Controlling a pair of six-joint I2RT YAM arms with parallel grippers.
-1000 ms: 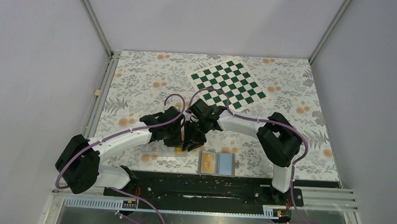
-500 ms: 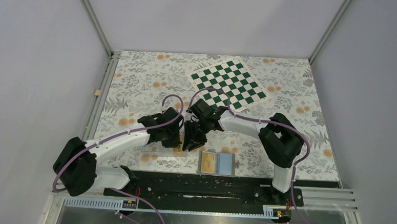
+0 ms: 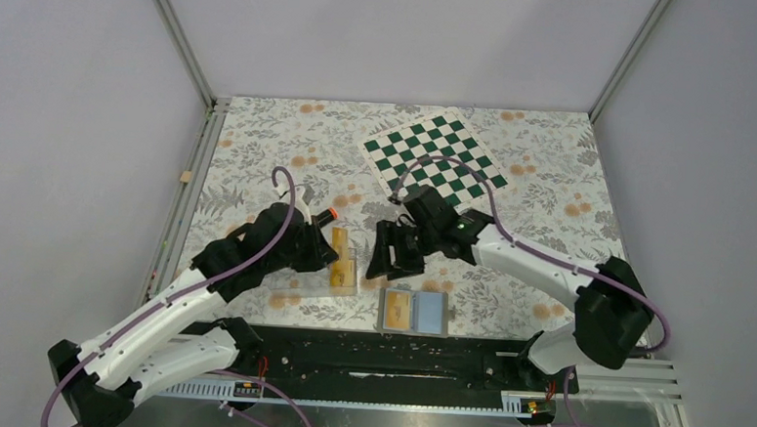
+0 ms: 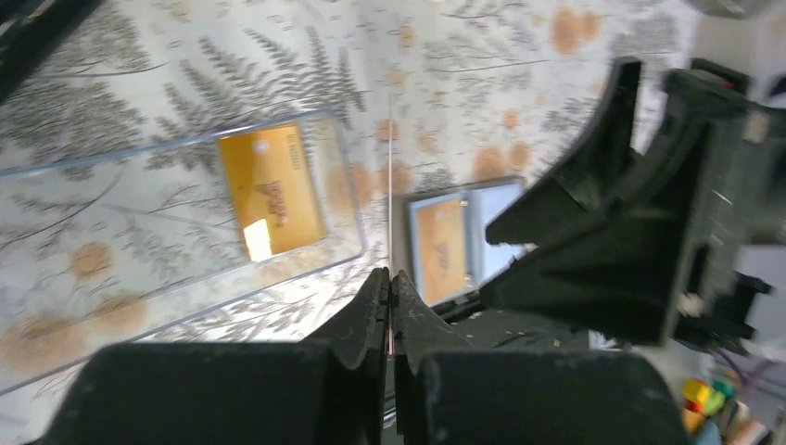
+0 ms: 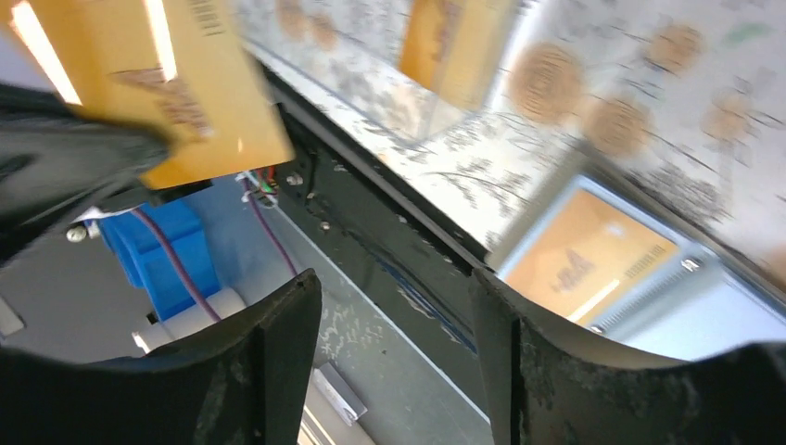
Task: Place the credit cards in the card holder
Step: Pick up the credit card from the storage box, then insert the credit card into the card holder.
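You look down on the table (image 3: pixel 260 158) with its flowered cloth. The chessboard (image 3: pixel 434 159) lies at the upper centre of the top view, well apart from the work.

Your two arms meet in the middle of the frame. The left claw (image 3: pixel 329 254) is left of centre and is clenched on the held card (image 3: pixel 340 243). In the left wrist view this card shows only as a thin pale line rising from between the closed fingers (image 4: pixel 371 306), so it is seen edge-on. In the right wrist view the same card (image 5: pixel 158 83) fills the upper left corner with its orange face, a little blurred.

The right claw (image 3: pixel 393 256) is just right of the left one. It is released, with both jaws standing wide and nothing between them.

The clear tray (image 3: pixel 349 282) lies under and just below the left claw. Inside it lies flat the tray card (image 4: pixel 271 192), orange-yellow.

The card holder (image 3: pixel 432 314) lies open at the lower centre of the top view, near the black rail at the table's edge and just to the right of the tray. Its left pocket holds the pocket card (image 3: pixel 398 310); the right pocket appears to show only pale blue, though the view is small.

The black marker (image 3: pixel 326 215) with an orange tip lies just above the left claw.
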